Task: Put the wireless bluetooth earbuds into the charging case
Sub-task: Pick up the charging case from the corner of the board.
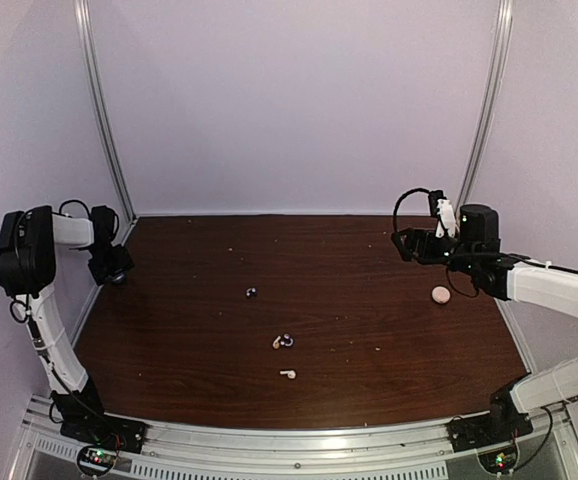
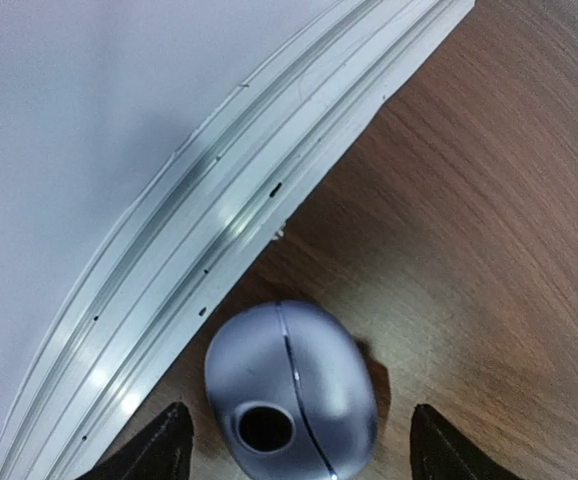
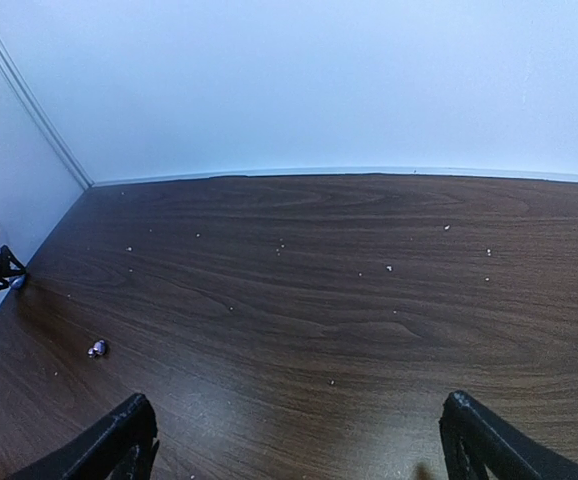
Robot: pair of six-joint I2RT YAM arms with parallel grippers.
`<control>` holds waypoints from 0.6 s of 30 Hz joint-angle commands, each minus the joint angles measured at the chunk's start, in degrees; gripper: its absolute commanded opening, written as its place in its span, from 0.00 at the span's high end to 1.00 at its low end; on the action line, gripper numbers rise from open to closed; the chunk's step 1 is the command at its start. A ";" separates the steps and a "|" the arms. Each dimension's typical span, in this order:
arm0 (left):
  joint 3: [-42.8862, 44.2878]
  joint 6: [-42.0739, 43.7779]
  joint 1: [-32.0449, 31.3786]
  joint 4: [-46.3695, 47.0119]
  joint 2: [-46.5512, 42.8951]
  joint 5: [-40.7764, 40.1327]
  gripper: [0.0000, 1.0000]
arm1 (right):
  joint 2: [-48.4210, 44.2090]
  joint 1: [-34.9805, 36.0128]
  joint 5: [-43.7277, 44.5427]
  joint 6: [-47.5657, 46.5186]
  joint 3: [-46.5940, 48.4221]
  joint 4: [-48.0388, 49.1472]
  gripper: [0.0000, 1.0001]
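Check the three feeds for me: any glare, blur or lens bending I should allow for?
Top external: dim, violet-tinted, soft; the earbuds are mere specks. Left wrist: sharp, with bright glints on the blue-grey charging case and the aluminium rail, which bows. Right wrist: evenly lit, the far edge of the table curves.

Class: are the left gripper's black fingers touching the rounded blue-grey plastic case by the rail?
Apart. The left wrist view shows brown tabletop between the rounded blue-grey plastic case and both black fingers.

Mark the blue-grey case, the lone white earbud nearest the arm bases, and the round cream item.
blue-grey case [image 2: 294, 385]: left wrist view, middle of its shell.
white earbud [image 1: 287, 374]: top view, its body.
round cream item [image 1: 441, 294]: top view, its centre.
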 commanded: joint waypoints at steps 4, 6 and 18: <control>3.93 -0.23 0.48 0.00 3.11 -2.36 0.32 | -0.76 0.02 -0.50 0.42 -0.45 0.55 0.00; 4.43 -0.17 0.48 0.03 3.87 -2.27 0.35 | -0.61 0.07 -0.73 0.42 -0.43 0.56 0.00; 3.28 -1.47 0.39 0.01 4.07 2.08 0.57 | -0.84 -0.06 -1.05 -0.06 -0.36 0.41 0.00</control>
